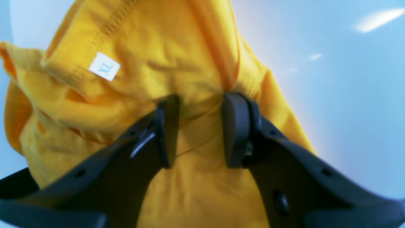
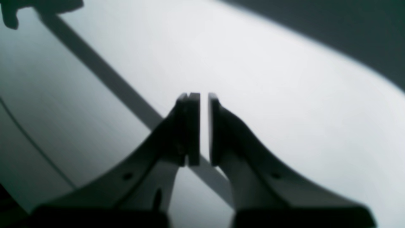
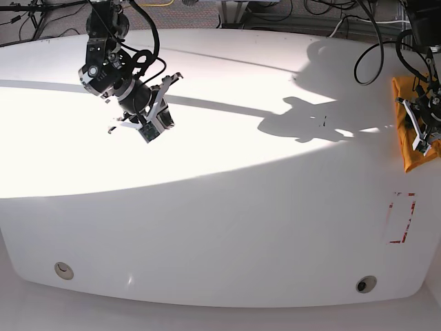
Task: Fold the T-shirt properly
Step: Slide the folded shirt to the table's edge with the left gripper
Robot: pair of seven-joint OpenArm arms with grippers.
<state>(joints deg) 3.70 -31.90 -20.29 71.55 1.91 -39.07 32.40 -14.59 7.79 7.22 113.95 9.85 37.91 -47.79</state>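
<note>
Your left gripper (image 1: 199, 129) is part open above the bunched T-shirt (image 1: 177, 63) (XL tag (image 1: 104, 66) showing) at the counter's (image 3: 227, 207) far right edge; your right gripper (image 2: 204, 129) hangs tilted, fingers together, empty.

White rounded table (image 3: 227, 234), bright light band across top, red rectangle marking (image 3: 402, 218) near edge; cables (image 3: 331, 14) on floor behind.
</note>
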